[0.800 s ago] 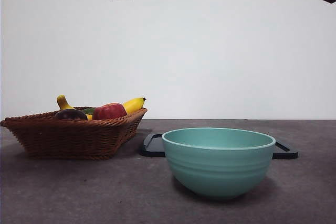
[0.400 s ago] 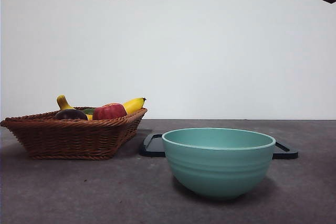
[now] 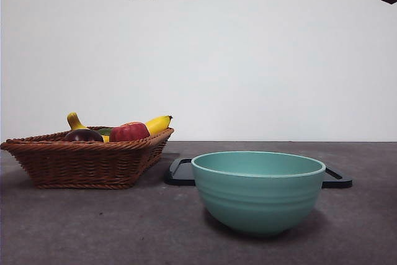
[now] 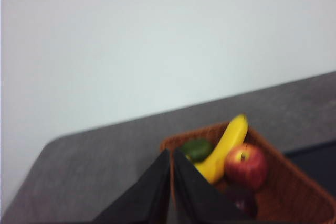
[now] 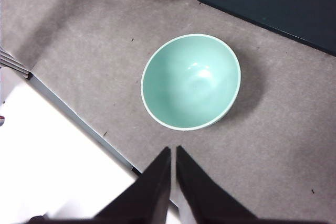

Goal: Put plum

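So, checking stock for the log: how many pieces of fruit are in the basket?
4 visible in the basket: plum, apple, banana, and a green fruit behind. More may be hidden below the rim.

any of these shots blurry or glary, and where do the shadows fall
Left wrist view: soft and smeared, the dark purple plum barely readable beside the red apple. Right wrist view: sharp, pale highlights inside the mint-green ceramic bowl, its shadow on the grey table. Front view: crisp, even light.

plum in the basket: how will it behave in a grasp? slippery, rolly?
The plum looks glossy and rounded, so it will probably be slippery and may squirt from a two-jaw pinch. It sits against the apple and banana in the wicker basket, so nudging it likely shifts its neighbours rather than letting it roll free.
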